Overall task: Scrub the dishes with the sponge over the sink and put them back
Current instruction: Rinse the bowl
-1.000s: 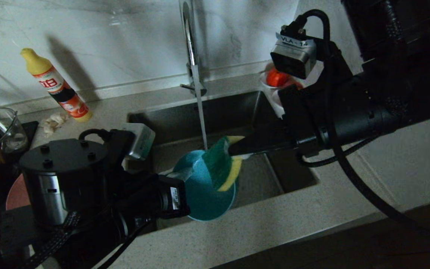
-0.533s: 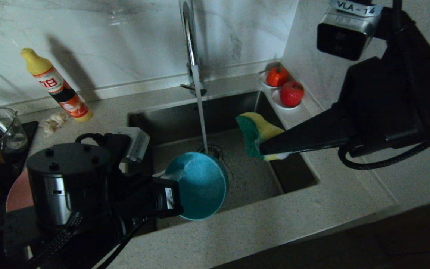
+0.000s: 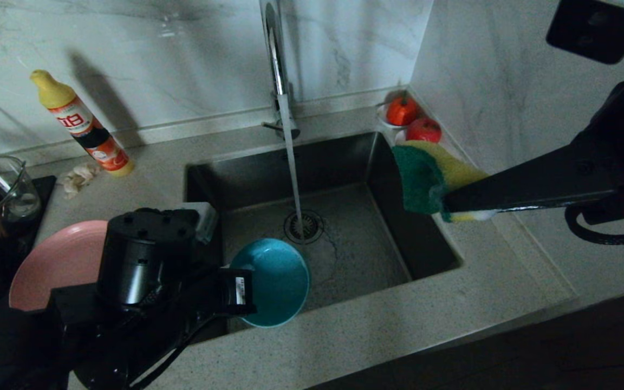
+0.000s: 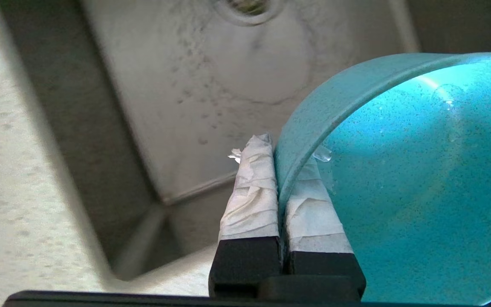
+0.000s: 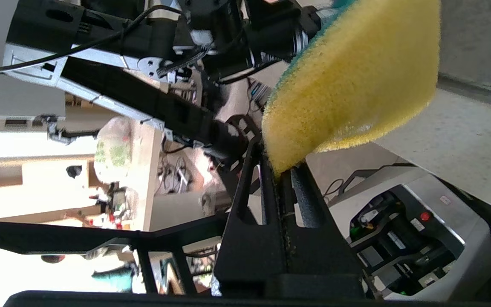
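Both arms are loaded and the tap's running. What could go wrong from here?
The left gripper pinches only the teal bowl's thin wet rim, so it might slip into the sink. The right gripper nips just the sponge's edge over the counter; it could drop. The tap stream may splash.

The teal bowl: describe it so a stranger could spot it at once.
Start at the dark steel sink with the tall tap. Over its near left corner the left claw grips the teal bowl by its rim. It is smaller and deeper than the pink plate lying left of the sink.
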{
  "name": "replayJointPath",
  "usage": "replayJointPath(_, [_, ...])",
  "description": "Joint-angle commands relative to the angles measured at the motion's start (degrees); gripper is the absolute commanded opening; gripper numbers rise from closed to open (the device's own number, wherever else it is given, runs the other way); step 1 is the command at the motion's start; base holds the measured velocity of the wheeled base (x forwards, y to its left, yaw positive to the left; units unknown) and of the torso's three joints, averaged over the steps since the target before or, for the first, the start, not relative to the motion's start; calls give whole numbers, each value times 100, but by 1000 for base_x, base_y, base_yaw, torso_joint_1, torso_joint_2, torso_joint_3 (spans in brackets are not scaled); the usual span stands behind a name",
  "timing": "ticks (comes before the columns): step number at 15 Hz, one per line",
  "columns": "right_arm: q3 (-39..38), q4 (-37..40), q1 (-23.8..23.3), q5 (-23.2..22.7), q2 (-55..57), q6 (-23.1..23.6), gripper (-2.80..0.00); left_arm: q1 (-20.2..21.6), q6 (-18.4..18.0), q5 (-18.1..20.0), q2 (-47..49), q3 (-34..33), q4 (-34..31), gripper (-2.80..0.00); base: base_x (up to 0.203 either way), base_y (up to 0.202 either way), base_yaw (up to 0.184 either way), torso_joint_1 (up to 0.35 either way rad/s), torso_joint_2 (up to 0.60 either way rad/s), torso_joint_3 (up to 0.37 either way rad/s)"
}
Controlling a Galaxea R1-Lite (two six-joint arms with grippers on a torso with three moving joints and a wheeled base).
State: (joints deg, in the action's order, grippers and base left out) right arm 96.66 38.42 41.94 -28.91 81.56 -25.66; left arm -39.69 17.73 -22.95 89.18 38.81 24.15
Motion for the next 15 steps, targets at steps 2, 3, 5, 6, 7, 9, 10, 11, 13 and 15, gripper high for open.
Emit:
replayJointPath(2, [-133,-27,-156,-18,-88,-8,-280,394,213,62,534,459,-209,-280,0,0,0,0,0,0])
replayJointPath(3, [-173,-27,-212,-18,-88,0,-280,466,336,147,696,638,-313,-280,0,0,0,0,0,0])
replayJointPath(5, [-365,-53,-230,-25,-97,88,-280,525,560,345,960,1065,-580,-280,0,0,0,0,0,0])
replayJointPath(6, [-482,-61,-230,-31,-104,254,-280,540,673,385,1088,1320,-749,-280,0,0,0,0,0,0])
replayJointPath(7, [-504,-62,-230,-45,-97,299,-280,556,765,405,1190,1584,-948,-280,0,0,0,0,0,0])
replayJointPath(9, [-490,-62,-230,-45,-88,290,-280,618,990,503,1369,2091,-1387,-280,0,0,0,0,0,0])
replayJointPath(10, [-499,-62,-230,-45,-97,299,-280,682,1122,569,1456,2337,-1615,-280,0,0,0,0,0,0])
replayJointPath(11, [-508,-71,-230,-45,-97,299,-280,767,1275,624,1558,2555,-1843,-280,0,0,0,0,0,0])
replayJointPath(13, [-499,-71,-230,-45,-88,307,-280,991,1497,666,1757,2871,-2120,-280,0,0,0,0,0,0])
replayJointPath(15, [-498,-71,-230,-54,-70,299,-280,1188,1559,686,1876,3017,-2224,-280,0,0,0,0,0,0])
